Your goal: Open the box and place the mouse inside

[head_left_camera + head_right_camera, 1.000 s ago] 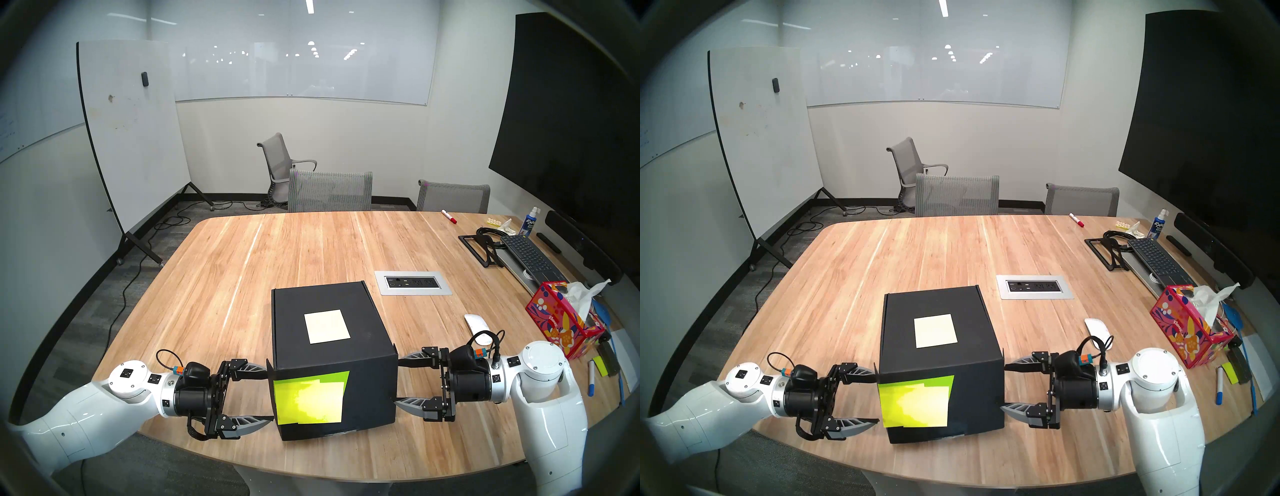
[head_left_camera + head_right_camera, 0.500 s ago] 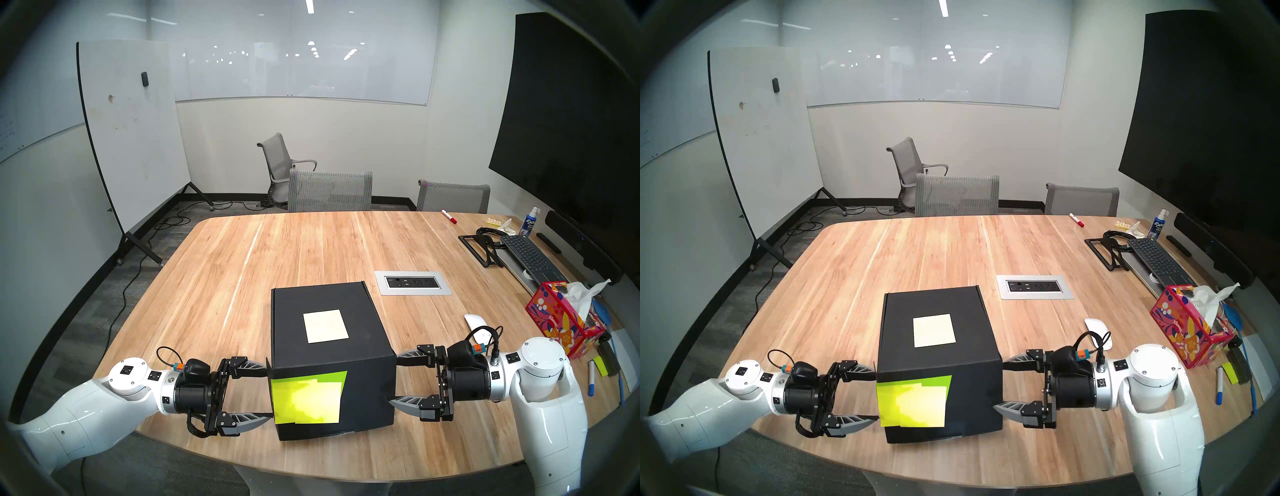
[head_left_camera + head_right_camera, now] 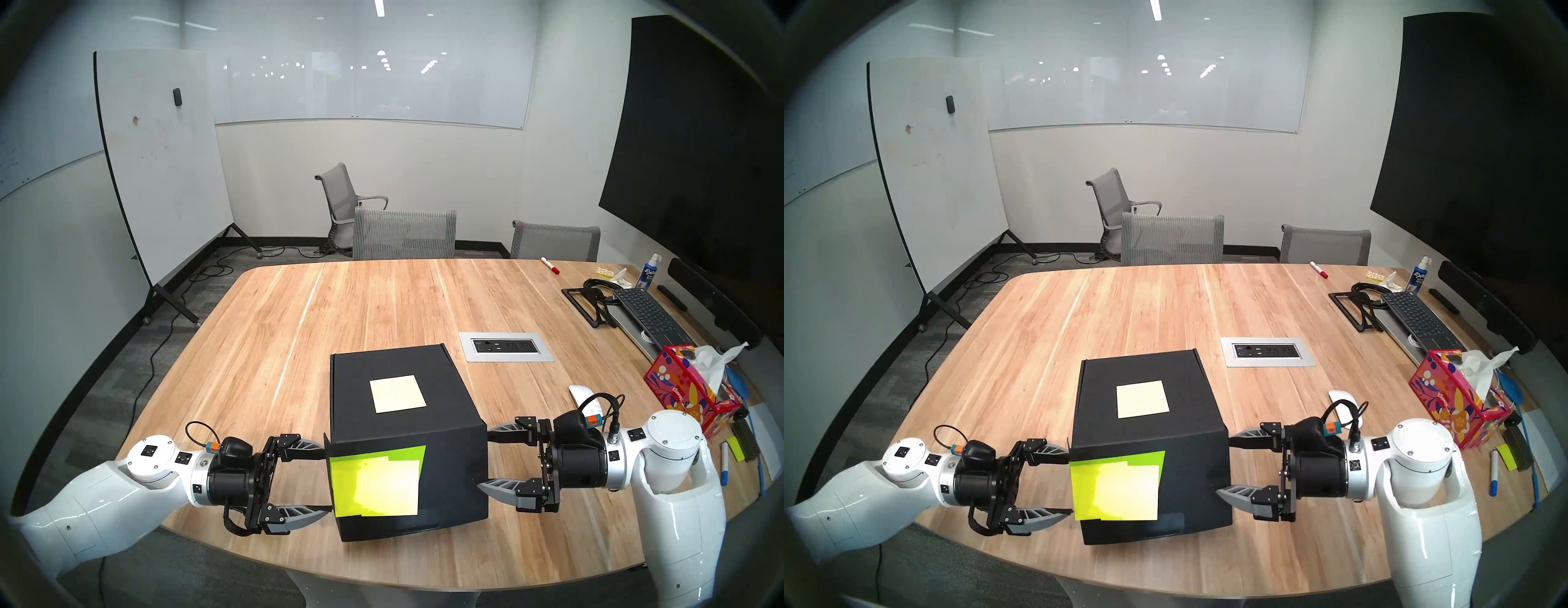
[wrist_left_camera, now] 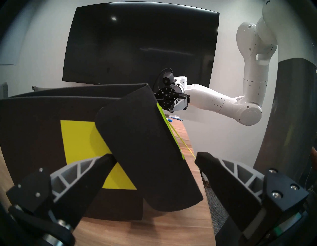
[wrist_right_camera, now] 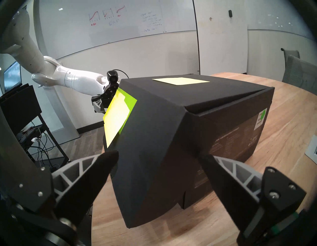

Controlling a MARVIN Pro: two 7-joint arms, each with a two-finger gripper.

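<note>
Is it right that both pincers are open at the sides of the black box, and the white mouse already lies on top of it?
Not quite. The mouse lies on the table, right of the box, as the head view shows. Only a pale note lies on top. Both pincers, left and right, are open.

Your wide-open left gripper (image 3: 324,479) and right gripper (image 3: 481,460) flank the black cardboard box (image 3: 449,424); bare wooden table (image 3: 297,339) lies beyond.

A wooden table (image 3: 382,305) fills a white-walled meeting room with grey carpet (image 3: 127,339). Beyond its far edge stand three grey mesh chairs (image 3: 405,234), under a long glass whiteboard (image 3: 373,76). A rolling whiteboard (image 3: 161,170) leans at far left; a dark screen (image 3: 695,148) hangs at right.
</note>
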